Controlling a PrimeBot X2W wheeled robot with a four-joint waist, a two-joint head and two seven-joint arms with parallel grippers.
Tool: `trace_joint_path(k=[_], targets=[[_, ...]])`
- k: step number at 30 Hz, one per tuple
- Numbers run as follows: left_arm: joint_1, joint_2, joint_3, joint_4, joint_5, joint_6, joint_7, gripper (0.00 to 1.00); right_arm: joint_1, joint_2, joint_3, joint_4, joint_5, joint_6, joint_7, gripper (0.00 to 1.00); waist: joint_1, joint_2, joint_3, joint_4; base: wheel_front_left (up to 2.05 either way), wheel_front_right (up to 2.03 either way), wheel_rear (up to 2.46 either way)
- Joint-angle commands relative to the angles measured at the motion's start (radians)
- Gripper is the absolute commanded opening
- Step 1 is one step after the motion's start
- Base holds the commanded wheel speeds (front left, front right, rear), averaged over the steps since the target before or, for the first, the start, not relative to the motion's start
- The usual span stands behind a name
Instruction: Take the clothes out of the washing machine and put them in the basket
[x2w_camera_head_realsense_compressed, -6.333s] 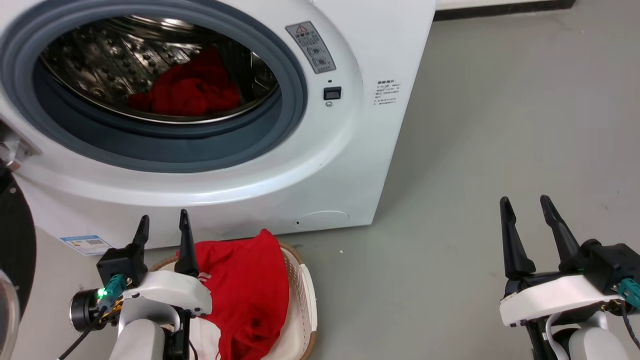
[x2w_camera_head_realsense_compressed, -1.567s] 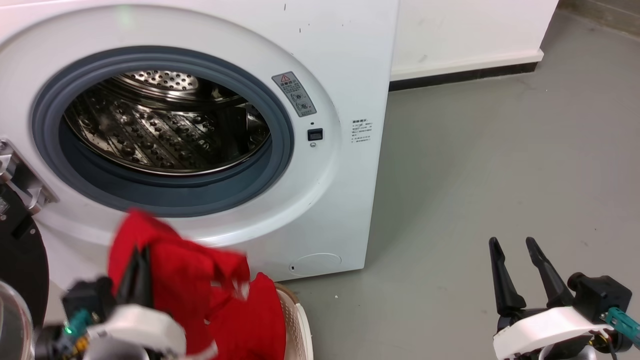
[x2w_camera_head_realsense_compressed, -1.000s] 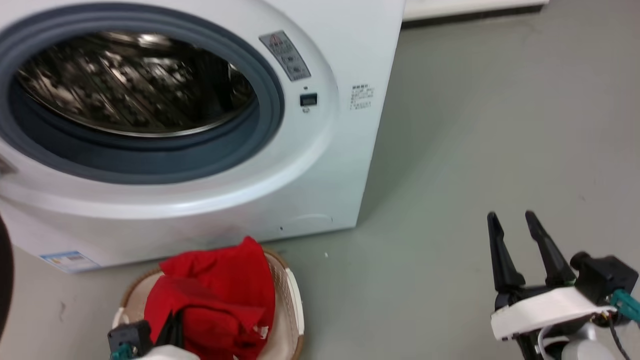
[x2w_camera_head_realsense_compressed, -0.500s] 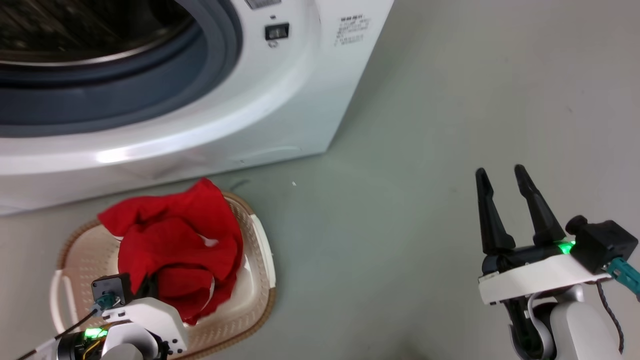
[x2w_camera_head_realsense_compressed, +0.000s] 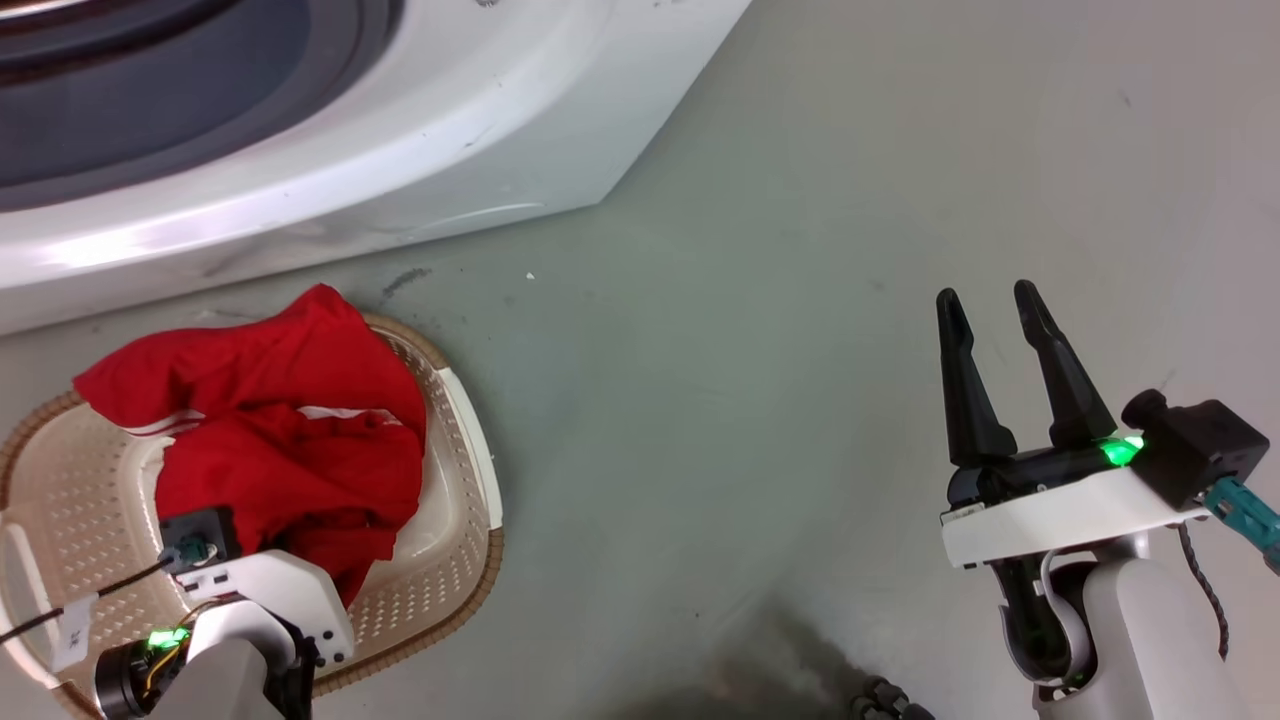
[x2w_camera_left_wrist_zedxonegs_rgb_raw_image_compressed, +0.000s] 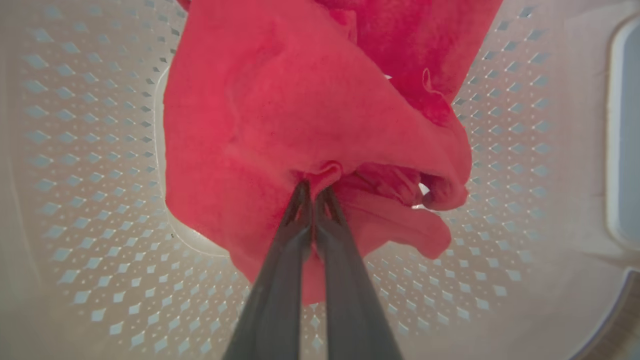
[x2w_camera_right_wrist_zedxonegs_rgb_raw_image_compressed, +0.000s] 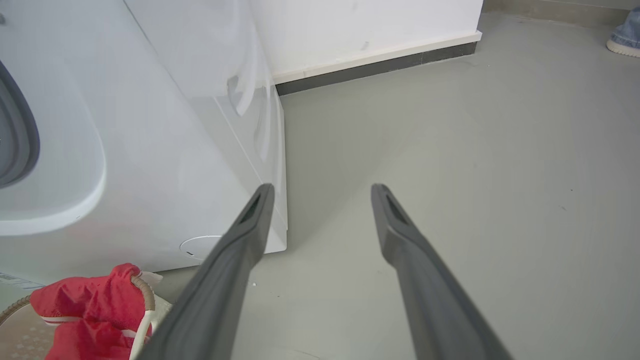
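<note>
Head downward, left wrist close — basket (x2w_camera_head_realsense_compressed: 430, 575) shared

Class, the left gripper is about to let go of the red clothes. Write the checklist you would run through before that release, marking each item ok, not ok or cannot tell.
1. Left gripper shut on the clothes: ok, its fingers pinch a red fold.
2. Held fold is above the basket: ok, perforated wall surrounds it in the left wrist view.
3. All fabric inside the rim: not ok, red cloth covers the rim on the side nearest the washing machine.
4. Right gripper out of the way: ok, open over the bare floor, apart from the basket.
5. Drum emptied: cannot tell from these views.
</note>
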Motion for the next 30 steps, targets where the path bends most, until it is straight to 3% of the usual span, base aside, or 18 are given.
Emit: trace_joint_path(k=[1,5,6,7,8,21,22,30], targets=[[-0.026,0.000,0.001,0.023,-0.002,0.001,0.004,0.00,-0.018,0.000,0.002,0.006,0.006,-0.001,-0.009,1.00,-0.0002,0.0000,0.017,-0.007,0.00,0.00,0.00],[-0.054,-0.004,-0.002,0.064,-0.008,-0.001,0.019,0.00,-0.029,0.000,0.009,0.016,0.007,-0.001,-0.012,1.00,-0.0002,0.0000,0.025,-0.011,0.00,0.00,0.00],[-0.058,-0.006,0.004,0.072,-0.016,0.001,0.024,0.21,-0.031,0.001,0.010,0.018,0.007,-0.001,-0.014,1.00,-0.0002,0.0000,0.025,-0.011,0.00,0.00,0.00],[-0.060,-0.007,0.001,0.077,-0.015,0.000,0.024,0.53,-0.033,0.000,0.012,0.022,0.007,-0.001,-0.015,1.00,-0.0002,0.0000,0.023,-0.012,0.00,0.00,0.00],[-0.062,-0.008,-0.003,0.080,-0.013,0.000,0.024,1.00,-0.033,0.001,0.012,0.026,0.006,-0.001,-0.015,1.00,-0.0002,0.0000,0.018,-0.012,0.00,0.00,0.00],[0.029,-0.062,-0.009,0.102,-0.028,-0.024,-0.010,1.00,0.028,0.000,-0.013,0.065,-0.037,-0.001,-0.013,1.00,-0.0002,0.0000,-0.212,0.045,0.00,0.00,0.00],[0.058,-0.071,-0.007,0.090,-0.030,-0.031,-0.015,1.00,0.050,0.000,-0.021,0.064,-0.051,-0.001,0.001,1.00,-0.0002,0.0000,-0.280,0.063,0.00,0.00,0.00],[0.168,-0.088,0.022,-0.081,0.004,-0.023,-0.017,1.00,0.127,0.000,-0.048,0.030,-0.080,-0.001,0.050,1.00,-0.0002,0.0000,-0.423,0.110,0.00,0.00,0.00]])
